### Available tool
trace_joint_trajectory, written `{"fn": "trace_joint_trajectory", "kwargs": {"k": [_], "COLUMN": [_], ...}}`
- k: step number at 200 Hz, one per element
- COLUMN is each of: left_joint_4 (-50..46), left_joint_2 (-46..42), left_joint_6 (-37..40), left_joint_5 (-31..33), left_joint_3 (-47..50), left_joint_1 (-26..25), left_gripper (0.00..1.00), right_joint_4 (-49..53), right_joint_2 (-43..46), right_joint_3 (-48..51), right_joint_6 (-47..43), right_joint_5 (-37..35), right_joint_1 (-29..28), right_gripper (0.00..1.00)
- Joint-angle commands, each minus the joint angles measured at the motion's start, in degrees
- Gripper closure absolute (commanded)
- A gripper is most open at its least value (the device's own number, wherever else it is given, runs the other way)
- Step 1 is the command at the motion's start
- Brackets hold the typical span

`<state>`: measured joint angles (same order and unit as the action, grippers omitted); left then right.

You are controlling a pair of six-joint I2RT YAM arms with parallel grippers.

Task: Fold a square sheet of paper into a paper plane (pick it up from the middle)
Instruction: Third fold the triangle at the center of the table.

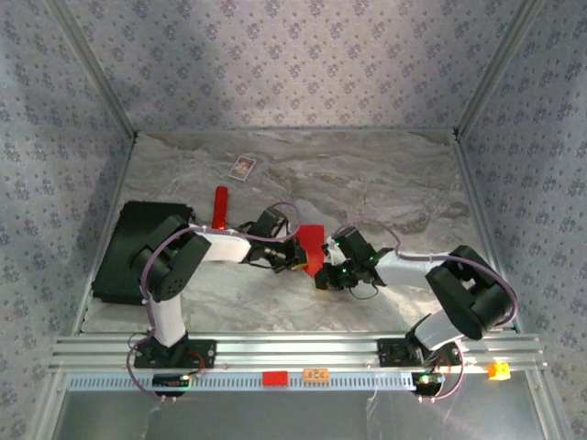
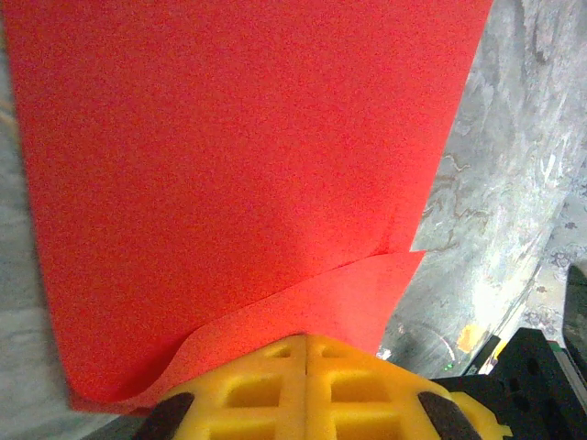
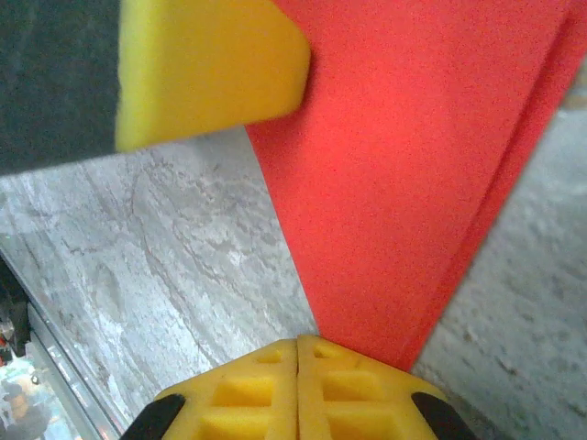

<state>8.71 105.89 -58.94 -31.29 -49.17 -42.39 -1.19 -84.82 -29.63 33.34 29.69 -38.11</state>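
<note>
My left end effector (image 2: 305, 341) is clamped on the creased red sheet (image 2: 229, 165), lying on the counter (image 3: 165, 247); my right end effector is opening beside its pointed tip.

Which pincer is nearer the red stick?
Left. The left pincer grips the paper on the side facing the stick; the right pincer is by its other side, farther right of the stick.
</note>
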Motion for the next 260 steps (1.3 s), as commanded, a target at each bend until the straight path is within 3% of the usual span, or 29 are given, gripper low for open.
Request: {"fn": "trace_joint_trajectory", "kwargs": {"k": [1,61,152,209,260], "left_joint_4": [-4.76,-4.26,-3.0,-2.07,-3.71], "left_joint_2": [2.57,1.98,1.69,-0.17,-2.91], "left_joint_6": [1.19,1.11,0.84,1.41,1.29], "left_joint_5": [3.21,3.03,2.76,1.95,2.87], "left_joint_3": [1.17,1.36,1.45,-0.36,-3.77], "left_joint_1": [0.49,0.5,0.47,0.56,-0.56], "left_gripper": [1.0,1.0,1.0,1.0,0.92], "right_joint_4": [2.95,5.69,4.51,4.87,2.84], "right_joint_2": [1.68,9.51,-4.21,-6.07,-5.5], "right_joint_3": [3.06,-1.07,-8.69,-3.66,-3.07], "right_joint_6": [1.9,1.79,4.0,7.45,10.89], "right_joint_5": [0.92,1.72,-1.12,-3.84,-5.34], "right_joint_1": [0.49,1.43,2.61,2.57,2.16], "right_gripper": [0.9,0.91,0.92,0.98,1.0]}}
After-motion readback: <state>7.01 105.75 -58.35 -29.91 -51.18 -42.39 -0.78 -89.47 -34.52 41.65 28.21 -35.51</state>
